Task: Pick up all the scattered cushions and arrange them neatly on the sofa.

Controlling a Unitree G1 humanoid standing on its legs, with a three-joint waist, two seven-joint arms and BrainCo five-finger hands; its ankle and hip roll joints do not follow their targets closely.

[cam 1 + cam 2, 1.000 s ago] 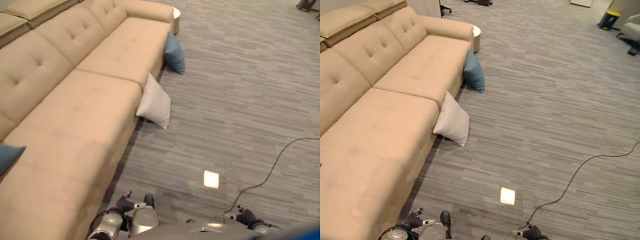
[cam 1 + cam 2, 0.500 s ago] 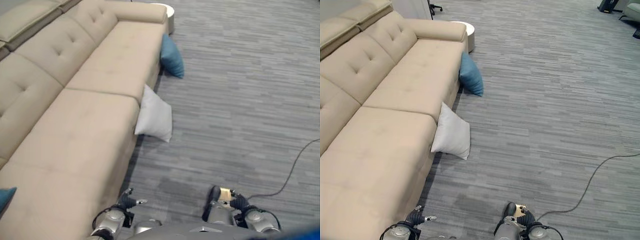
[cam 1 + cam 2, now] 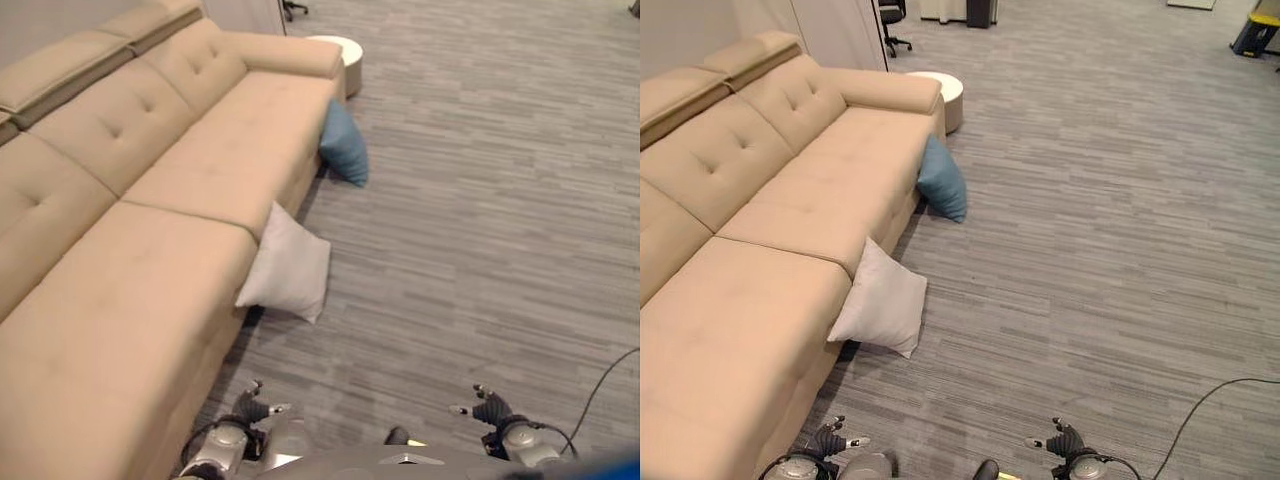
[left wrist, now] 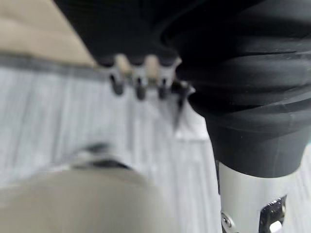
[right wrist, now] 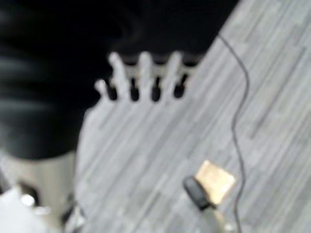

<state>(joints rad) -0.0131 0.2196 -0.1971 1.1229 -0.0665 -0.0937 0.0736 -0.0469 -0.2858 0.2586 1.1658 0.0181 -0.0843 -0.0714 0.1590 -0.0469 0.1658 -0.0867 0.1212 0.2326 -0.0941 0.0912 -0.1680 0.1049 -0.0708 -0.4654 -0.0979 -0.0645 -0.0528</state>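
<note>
A white cushion leans on its edge against the front of the beige sofa, resting on the grey carpet. Farther along, a blue cushion leans against the sofa front near its far armrest. Both also appear in the right eye view, the white cushion nearer than the blue cushion. My left hand and right hand hang low at the near edge, well short of the cushions. Each hand's fingers are relaxed and hold nothing.
A round white side table stands past the sofa's far armrest, with an office chair behind it. A small yellowish plate lies in the carpet near my right side. Open carpet spreads to the right of the cushions.
The whole picture has shifted as the camera moved; the cushions lie where they were. A blue cushion at the sofa's near left edge has left the view.
</note>
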